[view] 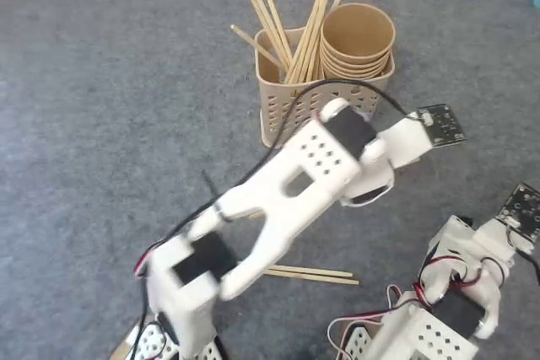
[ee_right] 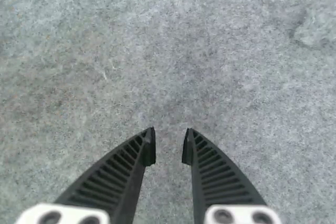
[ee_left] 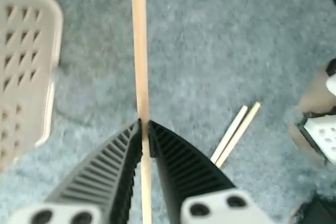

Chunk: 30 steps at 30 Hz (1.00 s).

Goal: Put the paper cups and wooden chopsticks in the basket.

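Note:
A beige perforated basket (view: 291, 107) stands at the far middle of the grey carpet. It holds a stack of paper cups (view: 359, 40) and several wooden chopsticks (view: 291, 31) standing upright. My left gripper (ee_left: 144, 124) is shut on one wooden chopstick (ee_left: 139, 51), which hangs above the carpet just beside the basket's wall (ee_left: 26, 77). Two more chopsticks (view: 312, 274) lie side by side on the carpet near the front, also visible in the left wrist view (ee_left: 236, 132). My right gripper (ee_right: 168, 145) hovers over bare carpet, open by a narrow gap with nothing between its fingers.
The left arm (view: 287, 191) stretches diagonally from the near left toward the basket's front. The right arm (view: 472, 292) is folded at the near right corner, and part of it shows in the left wrist view (ee_left: 320, 124). Open carpet lies to the left and right of the basket.

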### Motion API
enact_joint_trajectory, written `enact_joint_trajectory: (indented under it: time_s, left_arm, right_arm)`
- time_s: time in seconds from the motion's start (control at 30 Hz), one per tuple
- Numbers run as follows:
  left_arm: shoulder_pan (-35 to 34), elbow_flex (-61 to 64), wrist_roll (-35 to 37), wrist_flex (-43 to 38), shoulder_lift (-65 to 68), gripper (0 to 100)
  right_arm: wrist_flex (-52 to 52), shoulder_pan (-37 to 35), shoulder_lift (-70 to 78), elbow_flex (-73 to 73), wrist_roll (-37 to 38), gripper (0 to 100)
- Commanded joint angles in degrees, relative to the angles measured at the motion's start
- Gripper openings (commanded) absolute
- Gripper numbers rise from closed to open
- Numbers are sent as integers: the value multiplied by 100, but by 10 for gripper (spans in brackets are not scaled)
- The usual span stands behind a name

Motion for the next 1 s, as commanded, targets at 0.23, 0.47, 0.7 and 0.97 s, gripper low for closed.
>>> enact_joint_trajectory:
  time_s: [0.23, 0.47, 0.7, 0.97]
  left_arm:
    - [-1187, 2062, 193, -1284, -3262, 11]
    - [-1653, 2475, 1785, -2769, -4343, 12]
    - [-1662, 3187, 1864, -4501, -5187, 12]
    - [-1662, 4567, 1881, -7807, -5495, 12]
  right_arm:
    - [48, -910, -84, 79, 273, 96]
    - [-31, -892, -84, 167, 290, 96]
    - [-31, -901, -84, 176, 290, 97]
    - [-31, -901, -84, 176, 290, 97]
